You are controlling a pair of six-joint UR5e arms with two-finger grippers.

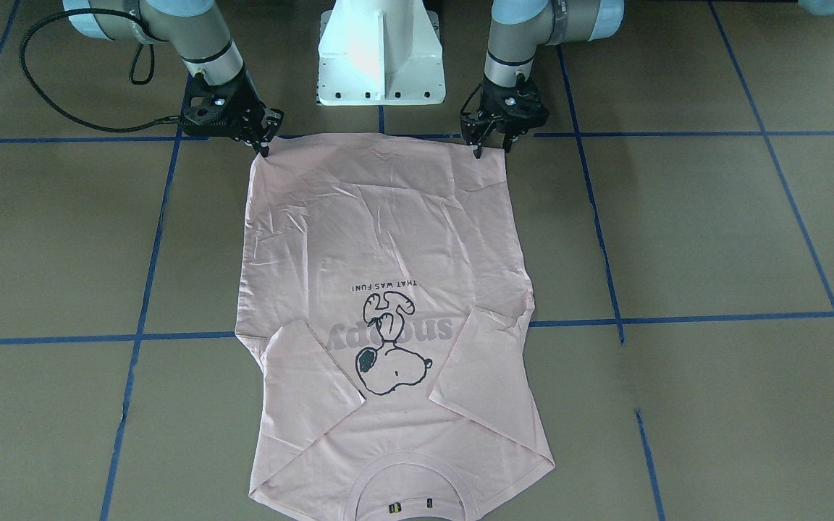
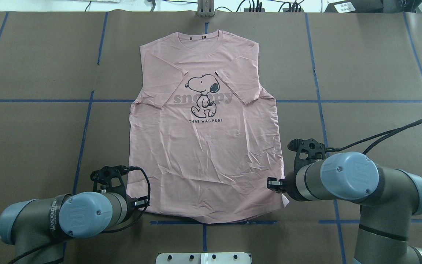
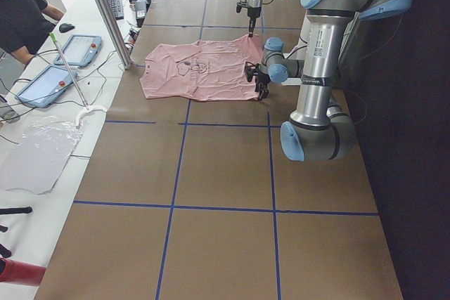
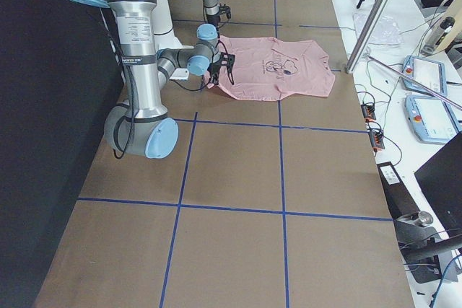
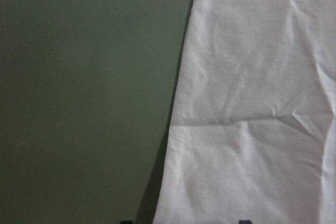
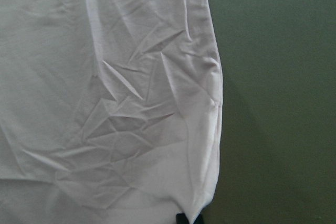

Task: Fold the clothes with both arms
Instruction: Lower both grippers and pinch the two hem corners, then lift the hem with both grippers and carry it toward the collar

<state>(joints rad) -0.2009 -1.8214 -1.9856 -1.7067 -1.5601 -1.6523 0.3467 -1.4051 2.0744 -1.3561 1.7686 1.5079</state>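
The pale pink T-shirt (image 1: 388, 239) lies flat on the brown table, print up, both sleeves folded in, collar far from the robot; it also shows in the overhead view (image 2: 203, 157). Both grippers are at its near hem corners. My left gripper (image 1: 491, 150) is open, its two fingertips apart and straddling the hem corner; the left wrist view shows the shirt's side edge (image 5: 178, 129) running between them. My right gripper (image 1: 263, 148) is shut on the other hem corner; the right wrist view shows the wrinkled corner (image 6: 199, 203) between two dark tips close together. In the overhead view both grippers show beside the wrists.
The white pedestal base (image 1: 381, 65) stands between the arms, just behind the hem. A black cable (image 1: 48, 101) loops beside the right arm. Blue tape lines (image 2: 86, 121) grid the table. An operator (image 3: 21, 12), tablets (image 3: 77, 50) and a metal post (image 3: 105, 12) are at the far edge.
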